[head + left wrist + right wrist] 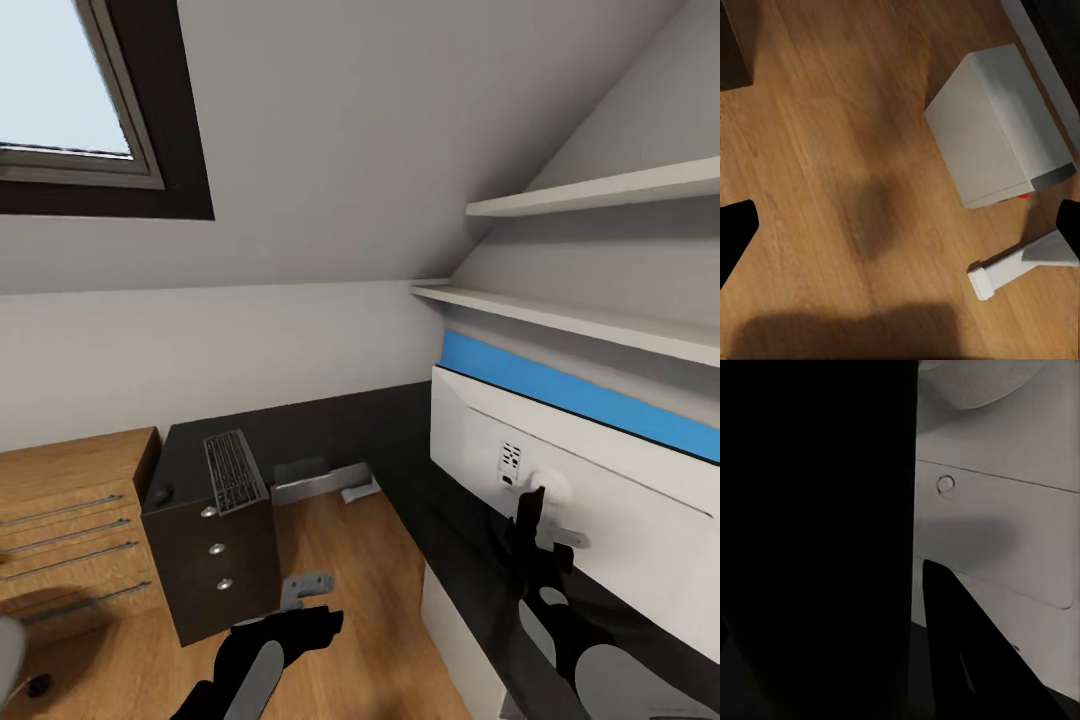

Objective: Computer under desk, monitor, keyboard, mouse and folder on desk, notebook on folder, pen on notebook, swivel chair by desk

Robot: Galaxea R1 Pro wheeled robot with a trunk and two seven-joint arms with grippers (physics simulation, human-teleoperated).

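The monitor (pixel 600 500) stands on the glossy black desk (pixel 400 440) at the right, its silver-white back (pixel 1005 510) turned toward me. My right gripper (pixel 527 518) reaches up behind it and is shut on the monitor's black stand (pixel 817 540); one fingertip (pixel 960 645) shows beside it. The keyboard (pixel 235 470) lies on the desk's far-left end above the black drawer unit (pixel 215 565), with the small mouse (pixel 160 493) to its left. A grey computer case (pixel 994 124) with a red spot sits on the floor under the desk (pixel 308 480). My left gripper (pixel 900 232) hangs open over the floor (pixel 290 640).
A light wooden drawer chest (pixel 70 520) stands left of the drawer unit. Two white wall shelves (pixel 600 190) hang above the blue back panel (pixel 580 395). White desk feet (pixel 1012 270) rest on the wooden floor near the computer. A roof window (pixel 70 90) is at the upper left.
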